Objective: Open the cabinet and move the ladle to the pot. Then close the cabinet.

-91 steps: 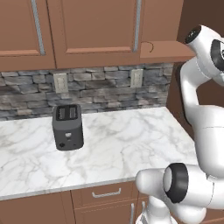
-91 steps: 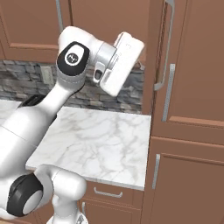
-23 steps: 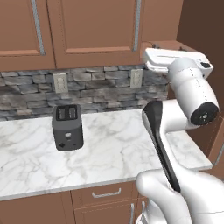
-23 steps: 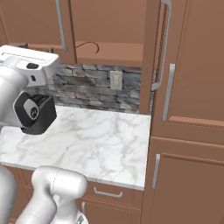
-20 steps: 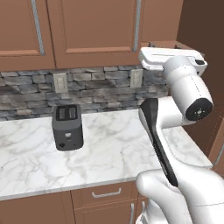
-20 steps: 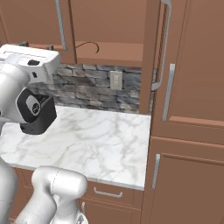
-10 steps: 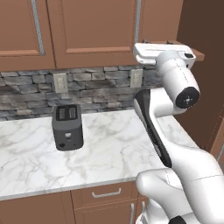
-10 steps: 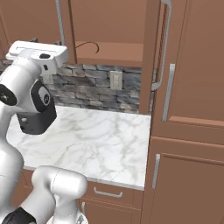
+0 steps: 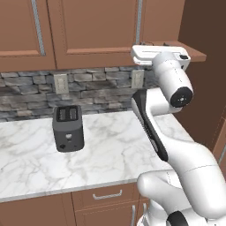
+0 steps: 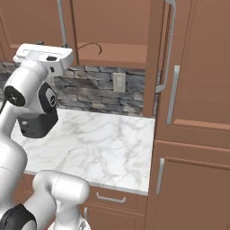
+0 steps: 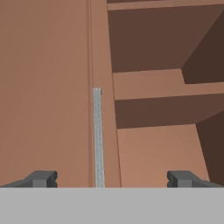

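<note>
The hand (image 11: 111, 180) stands wide and holds nothing, raised to face the cabinet (image 11: 48, 87) — apparently lined up on its silver handle (image 11: 97, 135), which sits between the fingertips. To the handle's right an open compartment shows bare shelves. The ladle's thin hooked stem (image 10: 90, 46) — if that is what it is — pokes from the open cabinet. The worktop (image 9: 110, 145) below carries a toaster (image 9: 67, 128).
</note>
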